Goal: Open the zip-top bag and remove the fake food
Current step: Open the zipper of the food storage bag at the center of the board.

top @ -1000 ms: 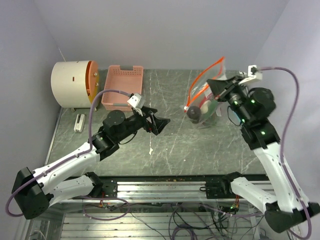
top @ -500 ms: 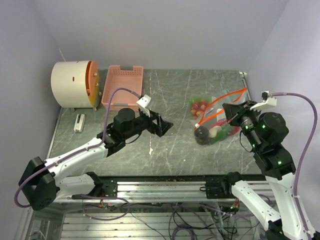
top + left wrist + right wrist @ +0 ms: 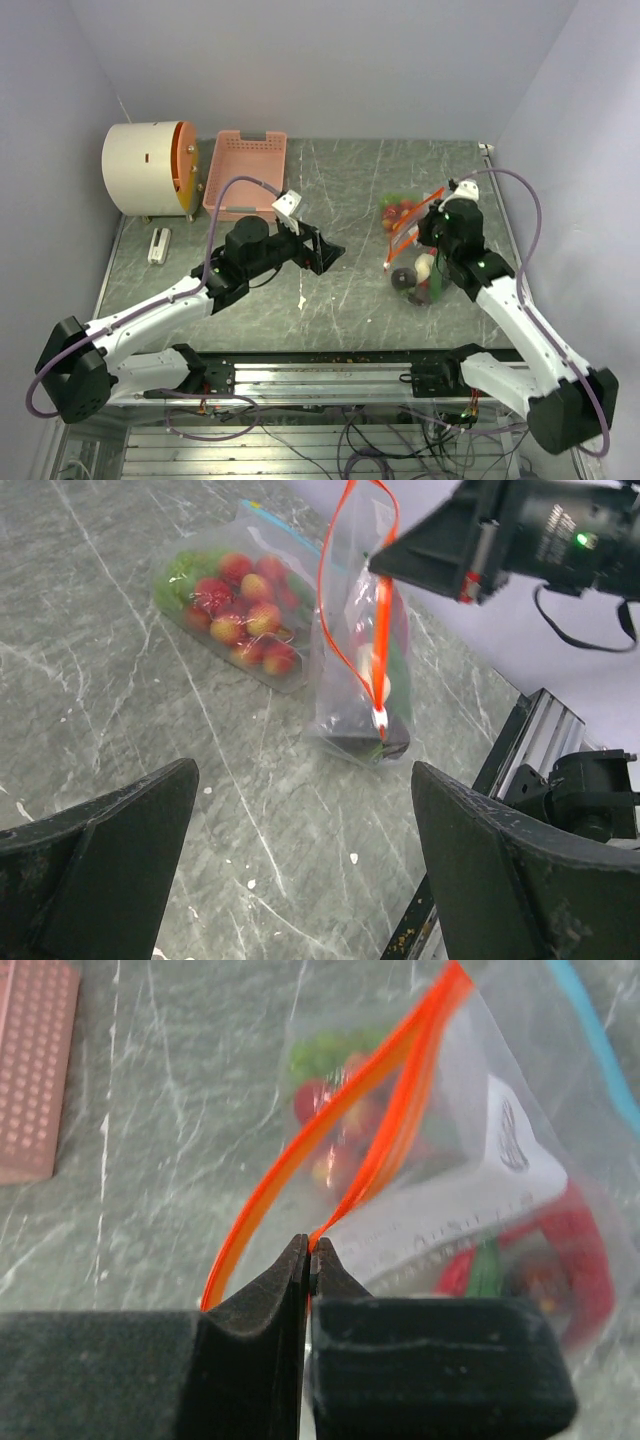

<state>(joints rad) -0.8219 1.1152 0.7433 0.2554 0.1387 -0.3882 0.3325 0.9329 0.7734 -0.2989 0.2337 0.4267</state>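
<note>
1. A white drum [image 3: 145,167] with an orange face stands far left; a pink basket [image 3: 245,172] sits just beside it
2. The left gripper [image 3: 325,250] hovers over mid-table, jaws spread wide, grasping nothing
3. A flat second bag [image 3: 235,610] of red and green fruits lies on the table [image 3: 340,180], just behind the zip-top bag [image 3: 355,695]
4. The right gripper [image 3: 308,1255] is clenched on that bag's orange zip strip [image 3: 300,1160], holding it upright with the mouth parted; the fake food [image 3: 575,1260] sits low inside it

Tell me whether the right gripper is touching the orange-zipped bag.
Touching. Right wrist view: the right gripper pinches the bag by its orange zip, jaws shut.
</note>
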